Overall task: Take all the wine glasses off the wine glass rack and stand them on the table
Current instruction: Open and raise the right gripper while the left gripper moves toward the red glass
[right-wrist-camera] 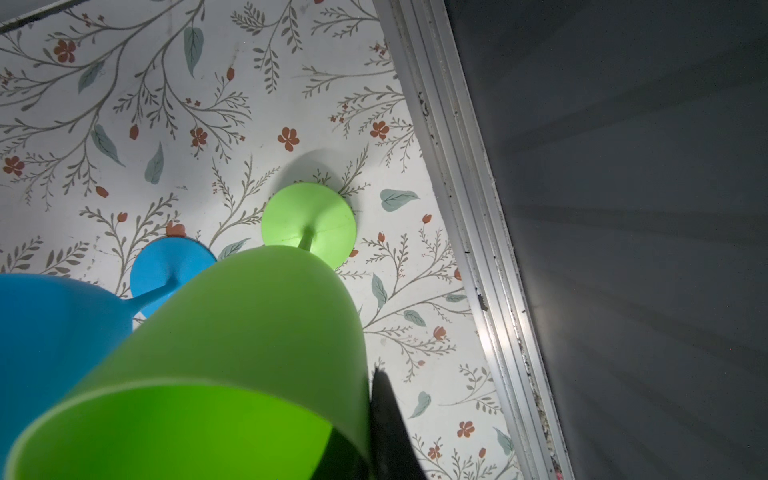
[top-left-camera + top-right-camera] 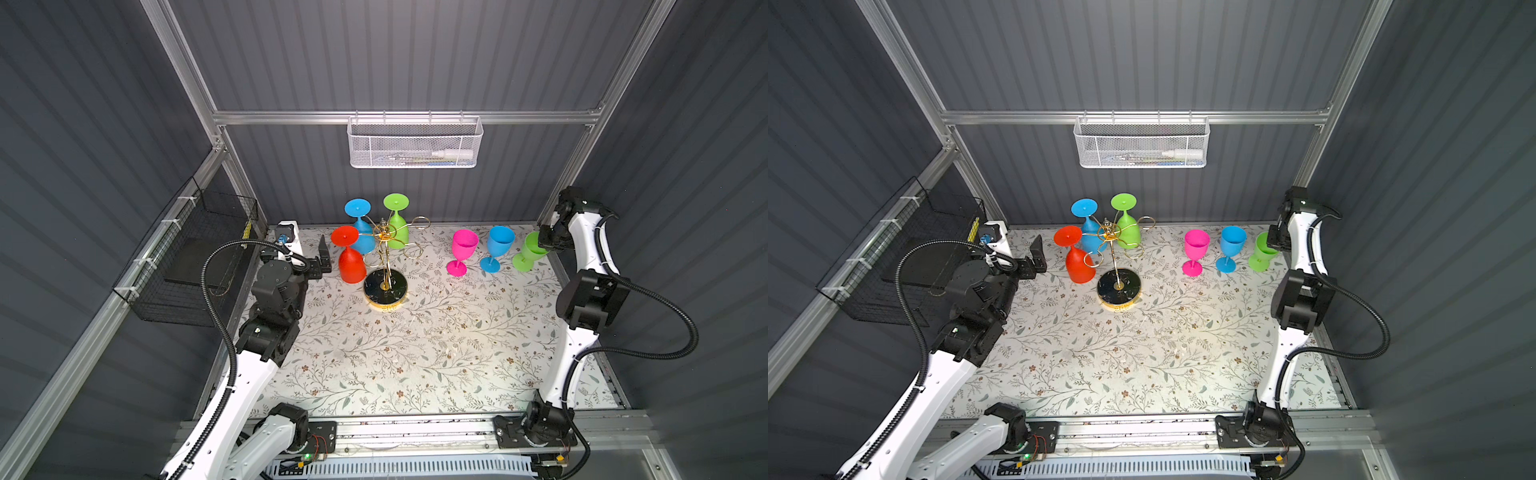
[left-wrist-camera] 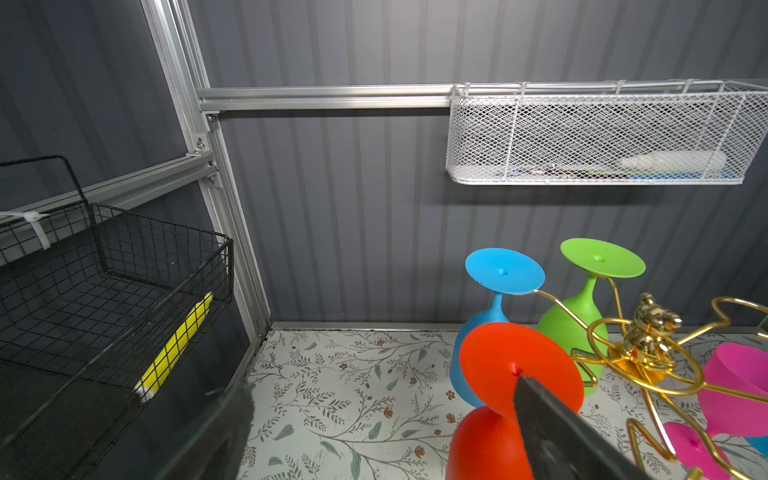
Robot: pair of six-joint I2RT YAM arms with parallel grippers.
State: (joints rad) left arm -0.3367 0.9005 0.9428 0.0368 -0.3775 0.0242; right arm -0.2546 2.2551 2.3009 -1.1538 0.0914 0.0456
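We cannot tell whether the right gripper (image 2: 547, 244) at the rim of the green wine glass (image 2: 532, 251), upright well right of the wine glass rack (image 2: 386, 291), grips it, so we open fully, then rise straight; the left gripper (image 2: 323, 257) gapes beside the rack's red wine glass (image 2: 352, 266).

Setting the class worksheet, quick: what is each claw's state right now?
Left claw: open, empty.
Right claw: at standing green wine glass's rim; cannot tell.
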